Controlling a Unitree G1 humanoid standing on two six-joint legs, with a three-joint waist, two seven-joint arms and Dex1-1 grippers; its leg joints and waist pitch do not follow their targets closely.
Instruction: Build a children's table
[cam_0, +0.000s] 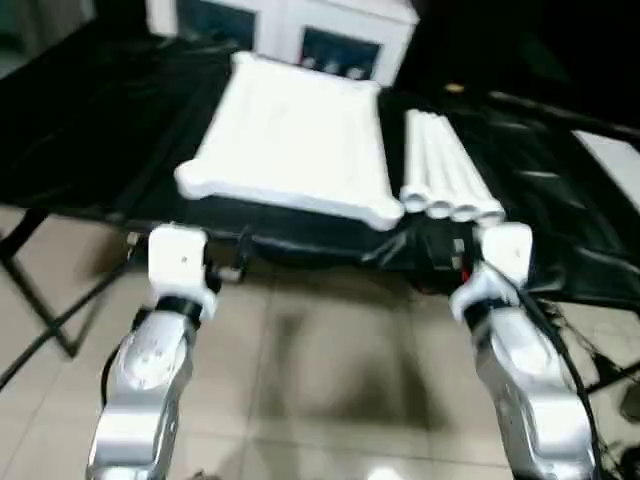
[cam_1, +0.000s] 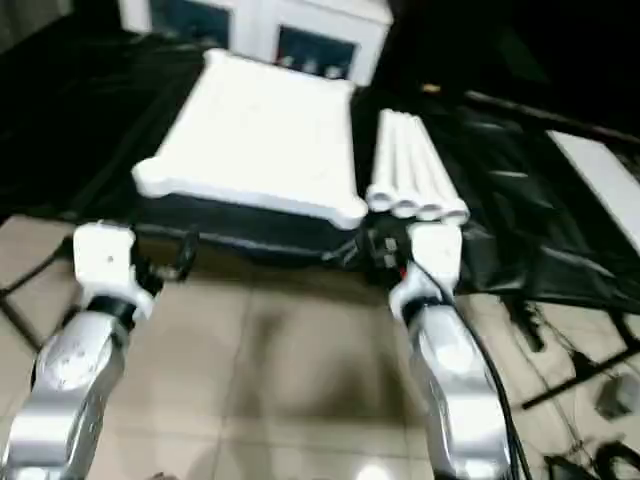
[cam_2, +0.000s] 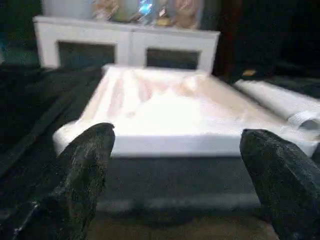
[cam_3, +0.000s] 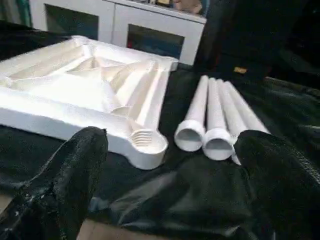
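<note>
Nearest, both arms hang short of the black work table (cam_0: 90, 130), over tiled floor (cam_0: 320, 380). The left gripper (cam_2: 180, 175) has its jaws spread wide and empty; the right gripper (cam_3: 170, 185) is likewise released, holding nothing.

Past the table's edge, at about 12 o'clock from the left gripper, lies the top (cam_0: 290, 140), ribbed underside up, with a threaded corner socket (cam_3: 145, 140) at its near right corner. At 12 to 1 o'clock from the right gripper, four legs (cam_0: 445, 170) lie side by side, touching, open ends toward the robot, just beside the top. Farthest back stands a white cabinet (cam_0: 290, 25).

Nothing is assembled yet. The risk, I judge: the legs are packed tight, so jaws closing on one may nudge its neighbours and roll them. The draped cloth looks slick, so the top could slide when a leg is pressed into a socket.
</note>
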